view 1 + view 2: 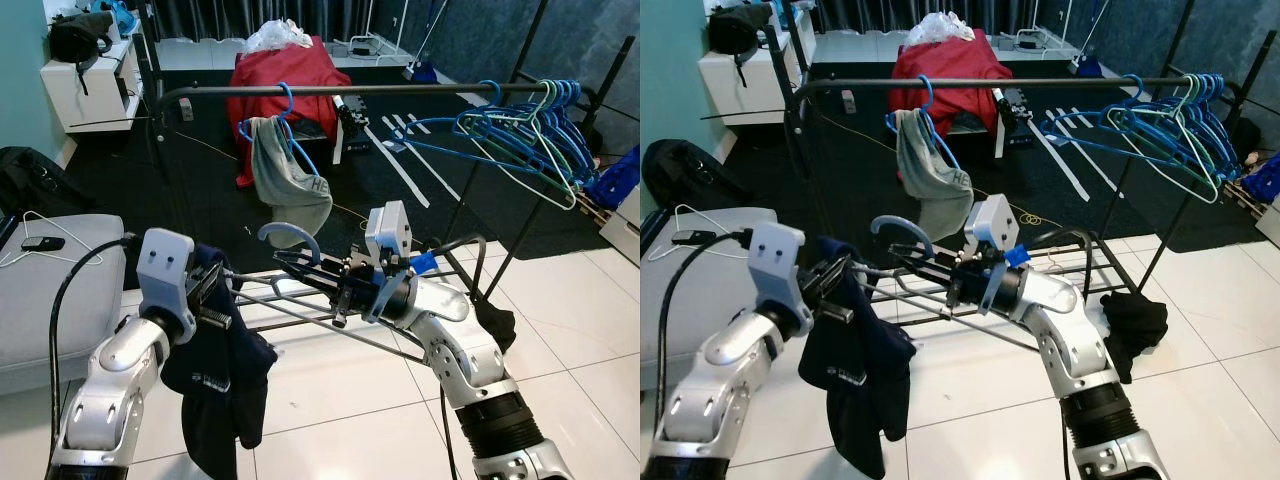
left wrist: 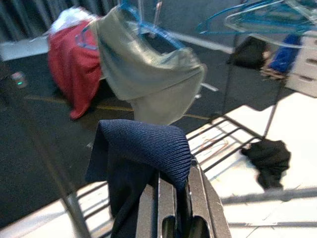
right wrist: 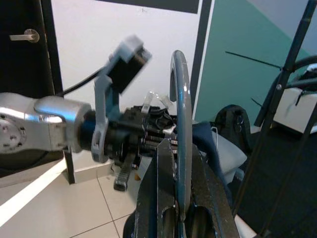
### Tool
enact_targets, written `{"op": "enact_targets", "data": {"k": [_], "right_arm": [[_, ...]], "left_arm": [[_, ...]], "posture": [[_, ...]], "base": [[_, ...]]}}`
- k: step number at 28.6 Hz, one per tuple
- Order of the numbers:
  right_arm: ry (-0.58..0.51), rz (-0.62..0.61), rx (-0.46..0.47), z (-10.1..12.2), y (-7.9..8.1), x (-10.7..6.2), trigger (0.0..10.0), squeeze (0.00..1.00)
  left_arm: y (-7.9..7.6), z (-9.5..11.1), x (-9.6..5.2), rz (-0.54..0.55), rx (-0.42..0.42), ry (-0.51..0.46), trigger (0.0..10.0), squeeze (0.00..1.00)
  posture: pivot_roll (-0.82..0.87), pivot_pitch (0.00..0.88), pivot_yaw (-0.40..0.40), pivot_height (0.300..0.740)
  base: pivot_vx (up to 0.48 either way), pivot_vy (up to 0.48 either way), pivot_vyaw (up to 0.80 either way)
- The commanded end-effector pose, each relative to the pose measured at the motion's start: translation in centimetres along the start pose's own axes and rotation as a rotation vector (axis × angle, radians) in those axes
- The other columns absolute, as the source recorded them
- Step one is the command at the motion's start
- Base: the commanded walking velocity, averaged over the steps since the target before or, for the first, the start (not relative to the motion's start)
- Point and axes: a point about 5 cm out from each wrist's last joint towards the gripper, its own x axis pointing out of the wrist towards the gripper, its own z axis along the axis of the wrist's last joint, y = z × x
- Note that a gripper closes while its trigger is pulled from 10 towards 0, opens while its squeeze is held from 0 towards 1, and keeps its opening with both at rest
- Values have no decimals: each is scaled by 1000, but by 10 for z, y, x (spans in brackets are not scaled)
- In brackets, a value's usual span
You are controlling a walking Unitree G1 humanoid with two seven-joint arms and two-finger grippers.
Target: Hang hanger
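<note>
Right pincer (image 1: 300,266) clamped on curved blue plastic hanger hook (image 1: 288,236); hook rises just above fingertips. Left pincer (image 1: 215,300) closed on dark navy knit garment (image 1: 225,385), cloth drooping below it. Hanger likely light, stiff, smooth; hold at hook neck. Garment soft, may swing and slip. Beyond right pincer, higher: black metal rail (image 1: 330,91), grey cloth on blue hanger (image 1: 288,172), cluster of empty blue hangers (image 1: 520,132). Black garment (image 1: 497,322) on white tile floor (image 1: 580,330).
</note>
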Motion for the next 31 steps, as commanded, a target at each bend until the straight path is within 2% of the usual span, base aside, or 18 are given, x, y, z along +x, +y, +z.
{"op": "enact_targets", "data": {"k": [1,4,7,12,14,17,18,20,22,24,26,27,29,31], "right_arm": [[10,19,17,-4,3,0,0,0],[10,7,44,-7,2,-4,0,0],[13,16,81,-9,5,-7,0,0],[34,51,135,-12,11,-14,0,0],[83,106,197,-15,18,-27,0,0],[117,123,210,-17,20,-34,0,0],[134,115,209,-17,19,-40,0,0],[134,115,209,-17,19,-40,0,0],[142,112,220,-17,17,-44,0,0],[155,161,268,-16,22,-44,0,0],[166,184,290,-16,25,-45,0,0],[188,200,292,-18,27,-46,0,0],[188,200,292,-18,27,-46,0,0],[180,129,251,-19,21,-47,0,0]], "left_arm": [[-8,15,2,-81,16,-62,0,0],[-21,28,-3,-251,-23,-134,0,0],[-23,32,-3,-311,-6,-138,0,0],[-17,31,-1,-323,29,-109,0,0],[-12,27,-3,-359,63,-66,0,0],[-11,26,-4,-389,68,-50,0,0],[-14,26,-6,-439,58,-43,0,0],[-14,26,-6,-439,58,-43,0,0],[-23,27,-9,-533,18,-45,0,0],[-31,29,-11,-616,-23,-55,0,0],[-33,30,-11,-645,-39,-60,0,0],[-37,34,-12,-682,-70,-76,0,0],[-37,34,-12,-682,-70,-76,0,0],[-47,41,-17,-800,-159,-81,0,0]], "posture": [[-90,117,-63,740],[-89,122,-63,740],[-88,123,-63,740],[-89,122,-62,740],[-98,122,-57,740],[-102,124,-55,740],[-103,123,-55,740],[-103,123,-55,740],[-101,121,-51,740],[-101,119,-50,740],[-101,119,-50,740],[-101,119,-50,740],[-101,119,-50,740],[-100,116,-49,740]], "base": [[0,0,0],[0,0,0],[0,0,0],[0,0,0],[0,0,0],[0,0,0],[0,0,0],[0,0,0],[0,0,0],[0,0,0],[0,0,0],[0,0,0],[0,0,0],[0,0,0]]}}
